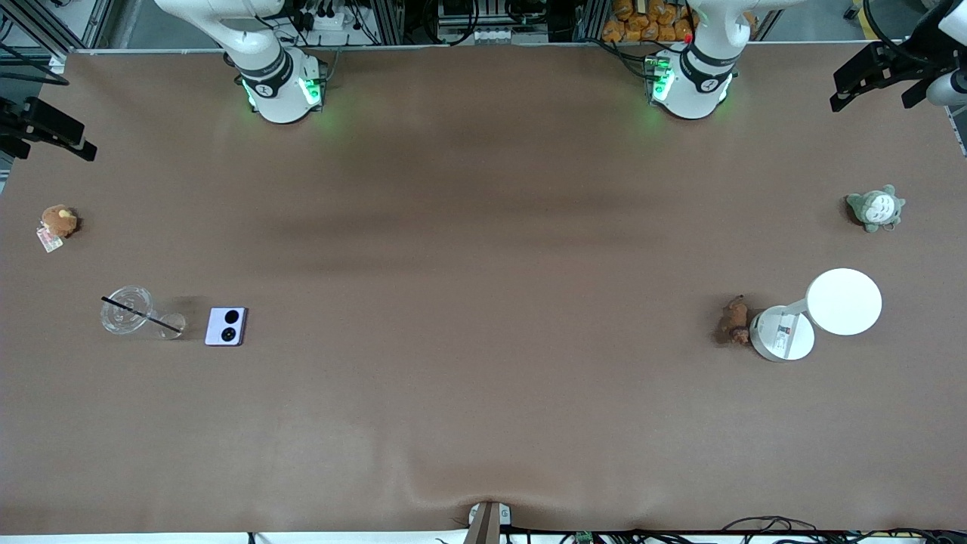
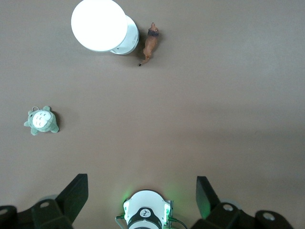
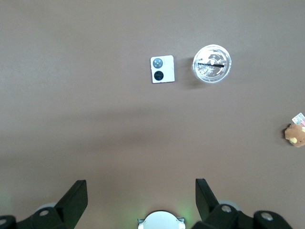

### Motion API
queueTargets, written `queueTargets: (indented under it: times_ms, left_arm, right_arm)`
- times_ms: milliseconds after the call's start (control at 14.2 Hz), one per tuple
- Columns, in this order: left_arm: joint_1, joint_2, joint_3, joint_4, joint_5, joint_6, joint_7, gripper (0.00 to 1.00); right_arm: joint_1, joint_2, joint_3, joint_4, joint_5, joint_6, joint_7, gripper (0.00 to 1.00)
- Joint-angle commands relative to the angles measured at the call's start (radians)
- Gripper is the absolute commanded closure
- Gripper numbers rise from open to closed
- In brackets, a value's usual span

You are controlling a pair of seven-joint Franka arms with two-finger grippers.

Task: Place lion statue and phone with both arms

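Desk (image 1: 483, 393): brown surface, both arm bases standing along the edge farthest from the front camera, green lights lit on each.
Left tool (image 2: 142, 198): raised high above the desk over the left arm's own base; fingers spread wide apart, nothing between them. The arm waits.
Right tool (image 3: 141, 198): raised high above the desk over the right arm's own base; fingers spread wide apart, nothing between them. This arm is moving.
Lion statue (image 1: 734, 320): reddish-brown figurine lying on the desk toward the left arm's end, just beside the lamp's base; whether the two touch cannot be told. Thin tail visible in the left wrist view (image 2: 151, 44).
Phone (image 1: 227, 326): pale lavender, folded, lying flat on the desk toward the right arm's end, two black camera circles facing up. Seen also from the right wrist (image 3: 162, 69). Apart from both tools.
Clear cup (image 1: 128, 310): transparent, with a black straw across it, beside the phone and closer to the end of the desk, not touching it.
White lamp (image 1: 842, 301): round white head above a round white base, beside the lion statue.
Grey-green plush (image 1: 875, 208): on the desk near the left arm's end, farther from the front camera than the lamp, well apart from it.
Brown plush (image 1: 58, 222): small, with a tag, at the right arm's end of the desk, farther from the front camera than the cup.
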Motion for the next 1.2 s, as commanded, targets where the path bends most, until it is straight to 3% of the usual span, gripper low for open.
queueTargets:
  times_ms: [0,1128]
  left_arm:
    - [0.009,0.015,-0.005,0.042,-0.002,-0.011,0.015,0.00]
    - [0.002,0.041,-0.015,0.068,-0.001,-0.011,-0.003,0.00]
  right_arm:
    - [-0.008,-0.007,-0.010,0.003,-0.012,-0.025,0.013,0.00]
    - [-0.007,-0.001,-0.012,0.006,-0.014,-0.026,0.011,0.00]
